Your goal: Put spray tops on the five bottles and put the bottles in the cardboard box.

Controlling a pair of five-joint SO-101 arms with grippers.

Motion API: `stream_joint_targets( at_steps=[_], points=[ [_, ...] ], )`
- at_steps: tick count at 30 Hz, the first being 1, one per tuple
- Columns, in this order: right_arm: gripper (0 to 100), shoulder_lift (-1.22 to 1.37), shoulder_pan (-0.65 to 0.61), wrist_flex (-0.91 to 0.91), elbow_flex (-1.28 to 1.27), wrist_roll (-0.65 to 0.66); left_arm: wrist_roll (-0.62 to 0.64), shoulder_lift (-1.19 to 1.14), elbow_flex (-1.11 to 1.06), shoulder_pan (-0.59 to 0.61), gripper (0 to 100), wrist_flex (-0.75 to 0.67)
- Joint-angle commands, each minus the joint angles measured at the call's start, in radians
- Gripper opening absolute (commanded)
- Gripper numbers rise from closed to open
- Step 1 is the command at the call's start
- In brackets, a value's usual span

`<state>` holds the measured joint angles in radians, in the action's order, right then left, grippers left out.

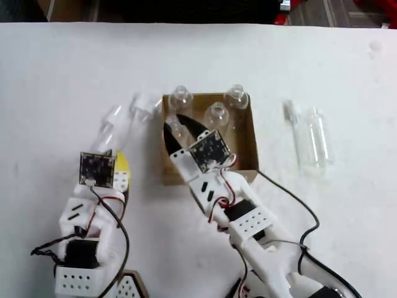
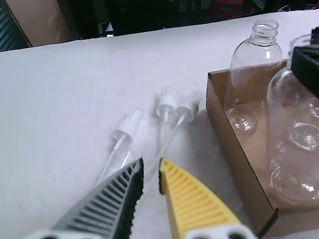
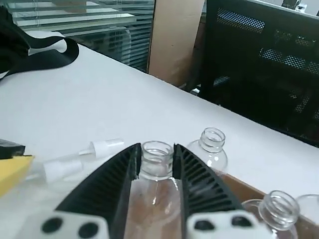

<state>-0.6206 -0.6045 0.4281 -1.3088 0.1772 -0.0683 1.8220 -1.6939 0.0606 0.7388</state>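
Right gripper (image 3: pixel 157 148) is in over the cardboard box (image 1: pixel 247 144), on the side of the box nearest the loose tops. Its black fingers (image 3: pixel 115 185) pinch the neck of the held bottle (image 3: pixel 156 167), one on either side just under the lip. The mouth is bare, with no top on it.

Three more stand inside the box, all open-necked: a middle bottle (image 1: pixel 216 113), a corner bottle (image 1: pixel 181 95) and a second corner bottle (image 1: pixel 236 94) at the box's far wall. The fifth bottle (image 1: pixel 315 144) lies on its side on the table (image 1: pixel 62 74), well apart from the box on its opposite side, with a lone spray top (image 1: pixel 289 112) just beside it.

Left gripper (image 2: pixel 150 167) hangs low outside the box, its grey and yellow fingers (image 2: pixel 185 196) a little apart and gripping nothing I can make out. Just past the tips lie three spray tops (image 2: pixel 167 105), near the box's outer wall, with thin dip tubes trailing back toward the gripper.

These look like clear, empty, thin-walled bottles, so I judge them very light and quick to tip or skate. A squeeze on the belly would likely dent it, whereas the threaded neck looks stiff, so that's the place to hold.

The tops look tiny and nearly weightless, with whippy tubes. The white collar is the place to grip, not the tube, leaving the tube free to feed down the neck.
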Motion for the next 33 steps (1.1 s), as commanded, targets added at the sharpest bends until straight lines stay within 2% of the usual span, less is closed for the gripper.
stream_joint_targets(
  at_steps=[1, 9, 10, 21, 33],
  points=[
    [1.5, -0.061, -0.028, -0.047, 0.012, -0.046, -0.008, 0.008, 0.002, -0.010, 6, -0.025],
    [1.5, -0.142, -0.035, -0.151, -0.003, -0.072, -0.008, 0.008, 0.002, -0.010, 6, -0.025],
    [1.5, -0.185, -0.035, -0.236, -0.003, -0.068, -0.008, 0.008, 0.002, -0.010, 6, -0.025],
    [1.5, -0.298, -0.033, -0.440, -0.003, -0.064, -0.008, 0.008, 0.002, -0.010, 6, -0.025],
    [1.5, -0.297, -0.033, -0.455, -0.003, -0.064, -0.008, 0.008, 0.002, -0.010, 6, -0.025]
  ],
)
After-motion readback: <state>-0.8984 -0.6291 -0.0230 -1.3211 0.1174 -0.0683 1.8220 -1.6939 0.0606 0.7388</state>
